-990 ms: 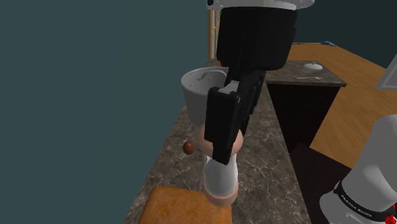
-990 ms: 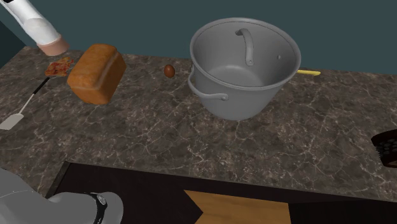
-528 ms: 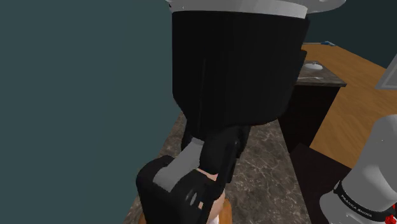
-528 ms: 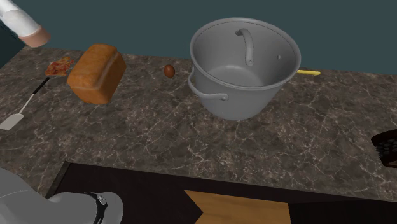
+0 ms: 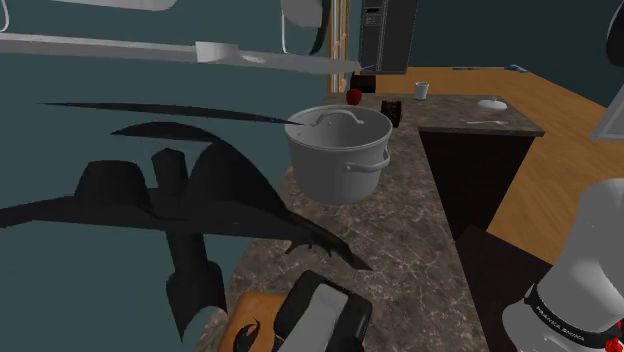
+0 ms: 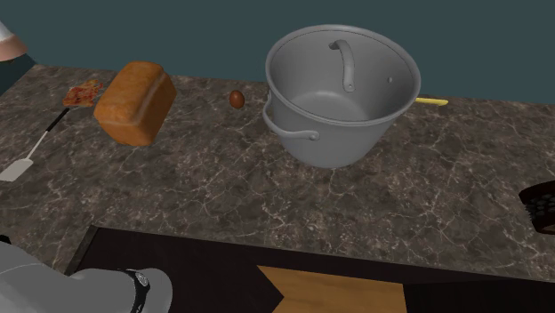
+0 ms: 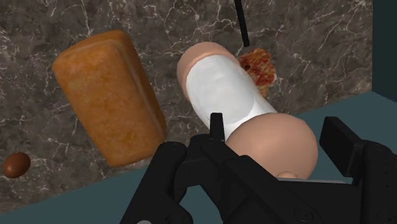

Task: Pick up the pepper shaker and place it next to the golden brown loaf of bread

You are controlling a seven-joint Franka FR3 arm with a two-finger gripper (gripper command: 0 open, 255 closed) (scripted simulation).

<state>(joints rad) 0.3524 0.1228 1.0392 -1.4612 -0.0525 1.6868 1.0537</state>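
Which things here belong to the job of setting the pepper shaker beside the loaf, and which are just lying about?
For the job: pepper shaker, clasped in the gripper; golden brown loaf.
Lying about: grey pot; small brown egg-shaped thing; spatula; reddish food scrap.

Arm point(image 5: 585, 290): white link upright by the stand, reaching out over the worktop.
Gripper point(image 7: 277, 143): clamped on the pepper shaker point(image 7: 222, 86), pointing down near the worktop's wall edge.

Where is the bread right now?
The bread lies on the counter at the second exterior view's left, between the spatula and a small brown egg.
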